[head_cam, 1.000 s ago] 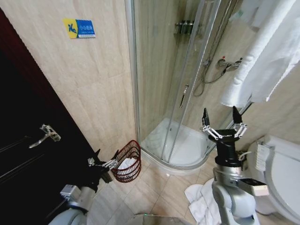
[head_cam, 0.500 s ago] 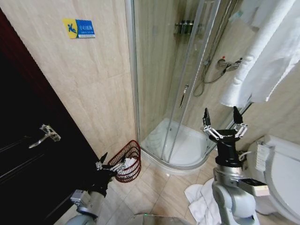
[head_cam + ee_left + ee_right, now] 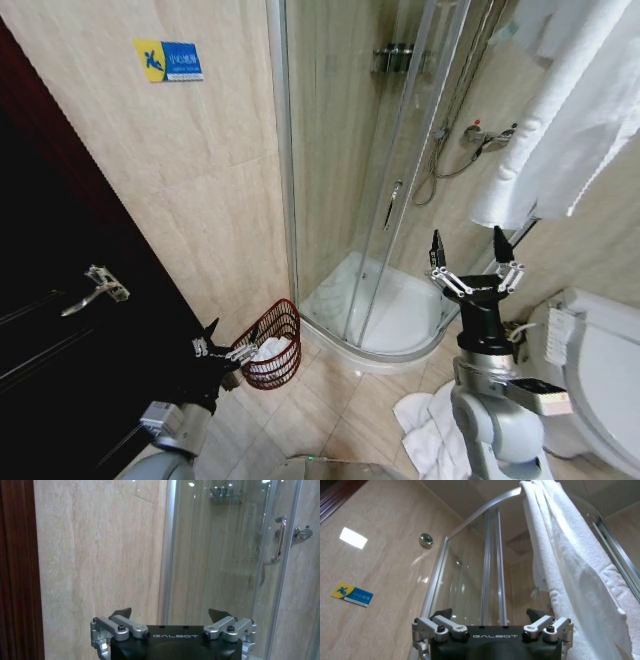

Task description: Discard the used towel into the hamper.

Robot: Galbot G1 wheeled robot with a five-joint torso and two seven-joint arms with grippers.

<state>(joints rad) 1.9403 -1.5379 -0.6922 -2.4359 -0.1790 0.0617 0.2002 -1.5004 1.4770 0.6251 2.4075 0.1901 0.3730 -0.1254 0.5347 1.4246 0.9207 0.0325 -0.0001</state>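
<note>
The hamper, a dark red wire basket, stands on the floor against the wall beside the shower. White cloth lies inside it. My left gripper is low, just left of the hamper's rim, open and holding nothing; the left wrist view has its spread fingers facing the wall and shower glass. A crumpled white towel lies on the floor by my right arm's base. My right gripper is raised in front of the shower, open and holding nothing, and its fingers point up toward a hanging white towel.
A glass shower cabin with a raised white tray fills the middle. A dark door with a lever handle is on the left. A toilet sits at the right. A large towel hangs at upper right.
The left gripper reached closer to the hamper's rim half a second ago and has since drawn back a little to the left. The right gripper has barely moved.
</note>
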